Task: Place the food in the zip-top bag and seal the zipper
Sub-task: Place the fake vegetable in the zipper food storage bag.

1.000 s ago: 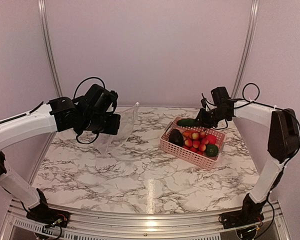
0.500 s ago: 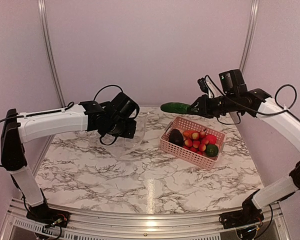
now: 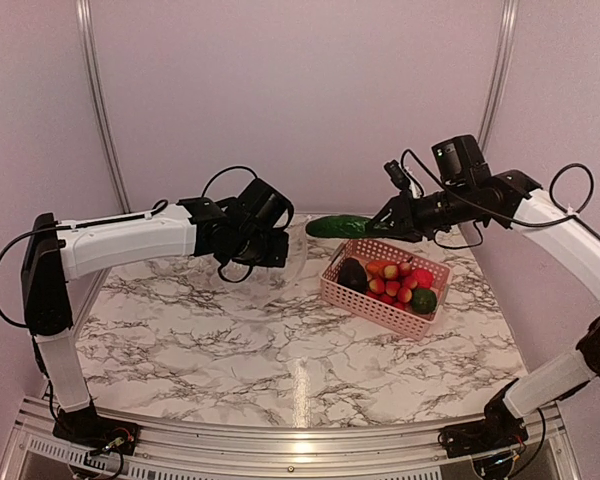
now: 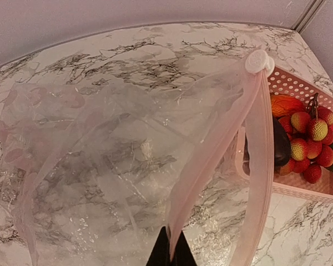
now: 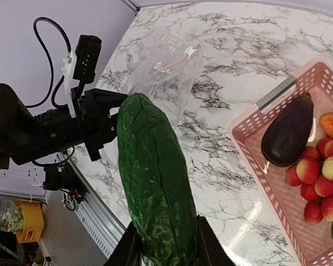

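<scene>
Marble-patterned table (image 3: pixel 280 370) spread out in front of both arm bases. Farther back on the right sat the pink slotted basket (image 3: pixel 378 308). It held the dark aubergine (image 3: pixel 352 274) at its left end, red-pink berries (image 3: pixel 395 286) in the middle, the round green piece (image 3: pixel 423 300) at its right end and the orange-red mango shape (image 4: pixel 286 104) behind the berries.

Past the basket's far-left corner the right gripper (image 3: pixel 386 221) hung above the table. Its fingers were clamped on one end of the green cucumber (image 3: pixel 337 226), which stuck out roughly level to the left. The cucumber's tip was near the zip-top bag (image 3: pixel 288 255) but apart from it, with nothing between them. Left of centre, the left gripper (image 3: pixel 265 245) was pinched tight on the bag's mouth edge and the bag hung below it. Whether the bag touched the table could not be told.

The top view gave the bag only as a faint sheen. The left wrist view showed it plainly, with the mouth gaping and marble visible through the crinkled plastic. The zipper (image 4: pixel 255 166) was a pale pink strip with a white slider at its far end, seen against the basket's corner. The right wrist view had the cucumber filling the foreground with a pad on each side. Beyond it were the left arm's black wrist and the bag's opening.
</scene>
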Controlling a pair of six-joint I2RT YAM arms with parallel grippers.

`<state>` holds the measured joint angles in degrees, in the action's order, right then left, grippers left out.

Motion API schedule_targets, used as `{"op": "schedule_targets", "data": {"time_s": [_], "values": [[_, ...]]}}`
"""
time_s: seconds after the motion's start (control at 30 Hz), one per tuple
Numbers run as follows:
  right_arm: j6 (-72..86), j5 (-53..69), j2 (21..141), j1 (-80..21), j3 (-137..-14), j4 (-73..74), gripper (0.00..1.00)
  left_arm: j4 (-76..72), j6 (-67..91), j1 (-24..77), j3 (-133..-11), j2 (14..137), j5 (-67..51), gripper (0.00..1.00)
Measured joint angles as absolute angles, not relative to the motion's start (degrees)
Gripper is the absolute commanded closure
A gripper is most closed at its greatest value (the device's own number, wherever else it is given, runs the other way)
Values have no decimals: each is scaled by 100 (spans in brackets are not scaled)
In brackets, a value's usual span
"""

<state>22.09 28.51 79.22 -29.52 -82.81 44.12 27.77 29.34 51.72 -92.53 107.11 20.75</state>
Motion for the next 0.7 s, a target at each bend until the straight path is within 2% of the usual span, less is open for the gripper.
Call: {"op": "schedule_targets", "data": {"time_s": [0.4, 0.7], "values": [[2508, 2753, 9137, -3284, -8475, 4311, 95, 2596, 3002, 5172, -9251, 10654, 1933, 100], [3098, 2679, 10112, -3334, -9445, 3723, 94, 2432, 3203, 5172, -9251, 10453, 1684, 100]]}}
